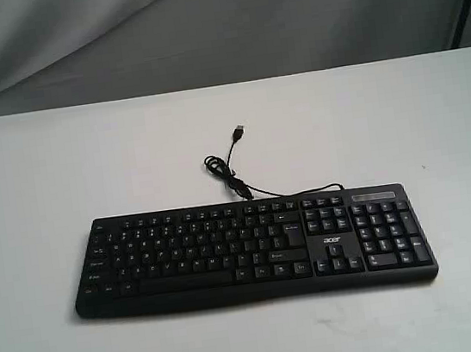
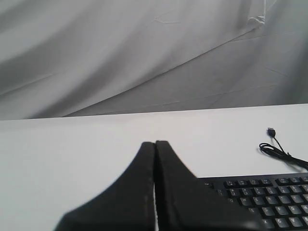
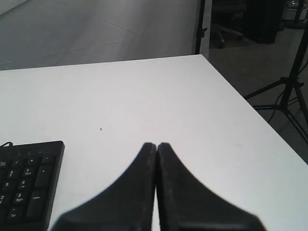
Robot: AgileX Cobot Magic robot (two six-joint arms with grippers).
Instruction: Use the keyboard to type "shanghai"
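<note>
A wide black keyboard (image 1: 252,247) lies flat on a white table (image 1: 86,161), in the near middle part of it, with its long side running left to right. The keys are black with small white signs on them. The number pad (image 1: 390,229) is at its right end. A white "acer" logo (image 1: 332,240) stands between the main keys and the number pad, above the arrow keys. A thin black cable (image 1: 236,180) leaves the far edge of the keyboard, makes a small loop on the table and ends in a plug (image 1: 239,129) that lies free, farther back. A grey cloth (image 1: 198,25) hangs behind the table.

The left gripper (image 2: 155,144) is clenched, its two dark fingers pressed together with nothing between them, and it hangs near the left end of the keyboard. The right gripper (image 3: 157,145) is clenched in the same way and grasps nothing. It is over the bare table, just beyond the right end of the keyboard.
</note>
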